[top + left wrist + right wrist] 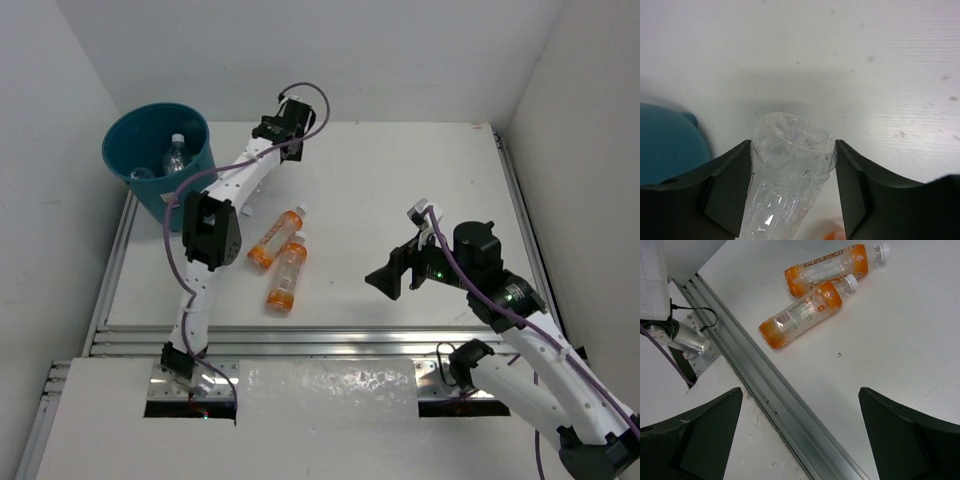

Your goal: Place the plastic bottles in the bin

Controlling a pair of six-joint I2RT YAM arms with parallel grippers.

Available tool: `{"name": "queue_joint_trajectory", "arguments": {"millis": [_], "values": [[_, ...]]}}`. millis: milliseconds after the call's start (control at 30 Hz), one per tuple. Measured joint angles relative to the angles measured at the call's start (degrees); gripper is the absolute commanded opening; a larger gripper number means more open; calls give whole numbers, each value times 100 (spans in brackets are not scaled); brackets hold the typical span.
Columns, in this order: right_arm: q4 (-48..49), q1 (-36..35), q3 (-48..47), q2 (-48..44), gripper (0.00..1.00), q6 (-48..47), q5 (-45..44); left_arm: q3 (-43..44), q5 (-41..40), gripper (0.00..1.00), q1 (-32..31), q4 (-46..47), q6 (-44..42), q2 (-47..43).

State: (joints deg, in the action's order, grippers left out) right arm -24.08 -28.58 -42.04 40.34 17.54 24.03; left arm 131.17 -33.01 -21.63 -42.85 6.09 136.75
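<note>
**Jaws: left grips 1 bottle, right open**

Clamped on a clear bottle [790,170], the left gripper [792,146] hangs near the bin [150,195], not over it. The bottle's long axis runs along the fingers, with what looks like its base pointing away from the wrist. The right gripper [800,440] is spread wide, empty. At least 1 bottle [176,152] is binned. 2 remain on the table [400,170]: far orange bottle [275,238] and near orange bottle [288,275], roughly parallel, caps pointing far-right.

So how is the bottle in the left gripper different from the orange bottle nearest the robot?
The clear bottle is see-through except for its white cap; the orange bottle has an orange wrap and a white cap. The clear bottle is pinched in the left gripper; the orange bottle lies on its side on the table. Both are small plastic bottles, neither in the bin.
</note>
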Motion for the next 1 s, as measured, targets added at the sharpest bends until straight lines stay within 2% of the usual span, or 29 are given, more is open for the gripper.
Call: {"name": "queue_joint_trajectory", "arguments": {"millis": [133, 333, 467, 633, 733, 933, 967, 1000], "values": [[-2, 0, 0, 22, 99, -2, -2, 0, 579, 0, -101, -33, 42, -568], [-11, 0, -9, 114, 99, -2, -2, 354, 1996, 0, 125, -11, 553, -2000], [-24, 0, -9, 129, 99, -2, 0, 415, 2124, 0, 970, 302, 822, -3248], [-24, 0, -9, 153, 99, 0, 4, 157, 1554, 0, 2542, 758, 1064, -4304], [-26, 0, -9, 175, 99, -2, 9, 37, 1403, 0, 3027, 960, 1185, -4415], [-24, 0, -9, 179, 99, 0, 20, -96, 1700, 0, 3254, 1458, 1296, -3735], [-26, 0, -9, 179, 99, 0, 20, -140, 1727, 14, 3257, 1482, 1331, -3593], [-28, 0, -9, 177, 99, 0, 20, -223, 1746, 35, 3257, 1506, 1355, -3488]]}}
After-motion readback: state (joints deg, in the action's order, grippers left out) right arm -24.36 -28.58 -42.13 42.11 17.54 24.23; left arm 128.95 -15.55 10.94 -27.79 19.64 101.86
